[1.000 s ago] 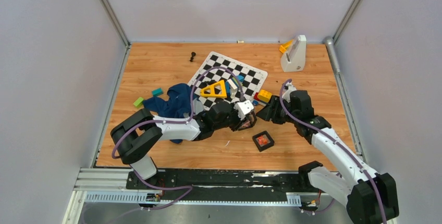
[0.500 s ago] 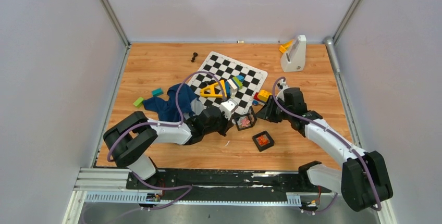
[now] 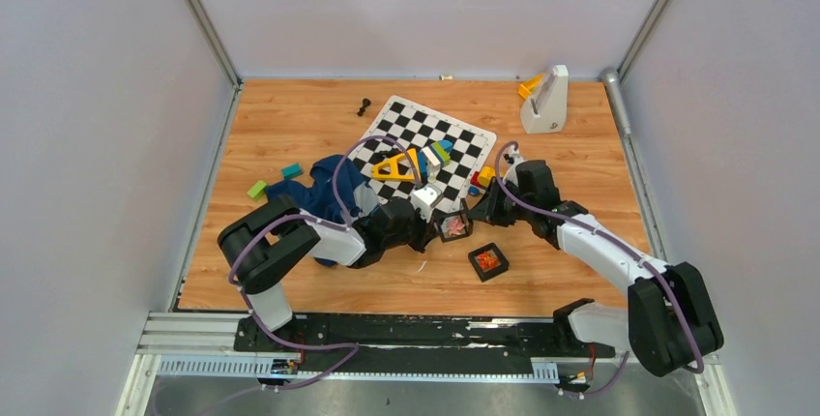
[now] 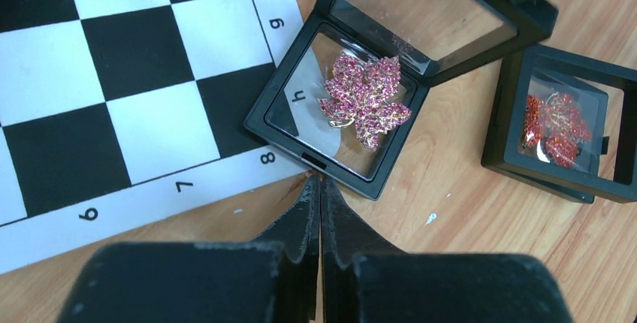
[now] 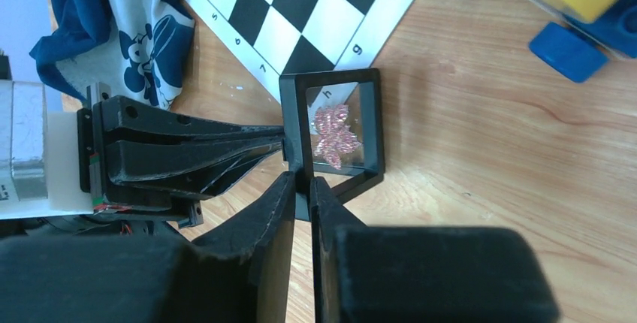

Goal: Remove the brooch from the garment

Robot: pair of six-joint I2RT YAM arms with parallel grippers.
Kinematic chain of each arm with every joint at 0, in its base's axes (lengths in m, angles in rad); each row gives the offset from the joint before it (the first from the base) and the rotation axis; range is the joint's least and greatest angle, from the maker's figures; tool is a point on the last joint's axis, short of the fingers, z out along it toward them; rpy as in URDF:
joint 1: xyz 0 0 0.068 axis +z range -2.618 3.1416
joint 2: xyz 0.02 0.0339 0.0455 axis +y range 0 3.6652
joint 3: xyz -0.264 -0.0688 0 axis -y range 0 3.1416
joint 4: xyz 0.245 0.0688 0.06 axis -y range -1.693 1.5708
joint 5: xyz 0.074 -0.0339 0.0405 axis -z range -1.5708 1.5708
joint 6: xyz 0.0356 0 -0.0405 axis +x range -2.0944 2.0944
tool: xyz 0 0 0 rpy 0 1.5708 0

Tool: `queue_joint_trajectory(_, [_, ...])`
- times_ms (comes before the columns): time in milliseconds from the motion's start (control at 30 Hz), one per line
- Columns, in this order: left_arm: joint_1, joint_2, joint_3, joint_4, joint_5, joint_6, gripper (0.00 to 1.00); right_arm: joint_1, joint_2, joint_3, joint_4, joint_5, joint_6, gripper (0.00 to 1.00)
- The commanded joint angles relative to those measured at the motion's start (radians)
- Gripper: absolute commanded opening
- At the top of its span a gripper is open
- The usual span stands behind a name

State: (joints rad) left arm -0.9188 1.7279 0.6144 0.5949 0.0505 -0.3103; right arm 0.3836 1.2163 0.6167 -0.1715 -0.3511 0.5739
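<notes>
Pink leaf brooch (image 4: 366,101) inside open black box (image 4: 338,173) on worktop (image 3: 290,116), left hand (image 4: 321,182) pinched shut just beside the box, right hand (image 5: 302,186) clamped on the box's edge, navy shirt (image 3: 319,198) lying apart from the box.

The left gripper (image 4: 321,186) has drawn back from over the open case (image 3: 453,225) to its near edge, and the right gripper (image 5: 302,182) has moved left to pinch the case's rim.

I had the checkered mat (image 3: 430,131) ahead of me, with a yellow triangle block (image 3: 396,166) lying on it. A black pawn (image 3: 362,105) stood just off its far-left edge and a white stand (image 3: 546,102) to its right. A green block (image 3: 256,189) and a teal block (image 3: 291,171) lay well to its left. An open black case (image 4: 314,161) overlapped its near edge.
</notes>
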Motion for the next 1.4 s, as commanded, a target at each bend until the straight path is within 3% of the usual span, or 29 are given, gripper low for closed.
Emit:
queue_joint_trajectory(0, [0.016,0.055,0.021,0.024,0.016,-0.005,0.00,0.034,0.018,0.044,0.046,-0.029,-0.024,0.11])
queue_joint_trajectory(167, [0.021,0.085,0.028,0.063,0.045,-0.009,0.00,0.099,0.065,0.061,0.043,-0.050,-0.055,0.07])
queue_joint_trajectory(533, [0.021,0.003,-0.025,0.081,0.022,-0.023,0.00,0.158,0.216,0.130,-0.010,-0.033,-0.071,0.19])
queue_joint_trajectory(833, [0.021,-0.265,-0.122,-0.071,-0.029,-0.010,0.00,0.231,0.334,0.215,-0.086,0.138,-0.076,0.19])
queue_joint_trajectory(1033, [0.025,-0.469,-0.145,-0.240,-0.099,0.005,0.00,0.234,0.264,0.251,-0.128,0.167,-0.093,0.21])
queue_joint_trajectory(1200, [0.069,-0.678,-0.116,-0.471,-0.209,0.007,0.02,0.229,0.076,0.242,-0.140,0.252,-0.137,0.39])
queue_joint_trajectory(1333, [0.162,-0.849,-0.069,-0.627,-0.271,0.031,0.19,0.171,-0.049,0.235,-0.142,0.339,-0.154,0.47])
queue_joint_trajectory(1367, [0.182,-0.888,-0.059,-0.667,-0.291,0.051,0.32,0.135,-0.070,0.231,-0.142,0.348,-0.152,0.51])
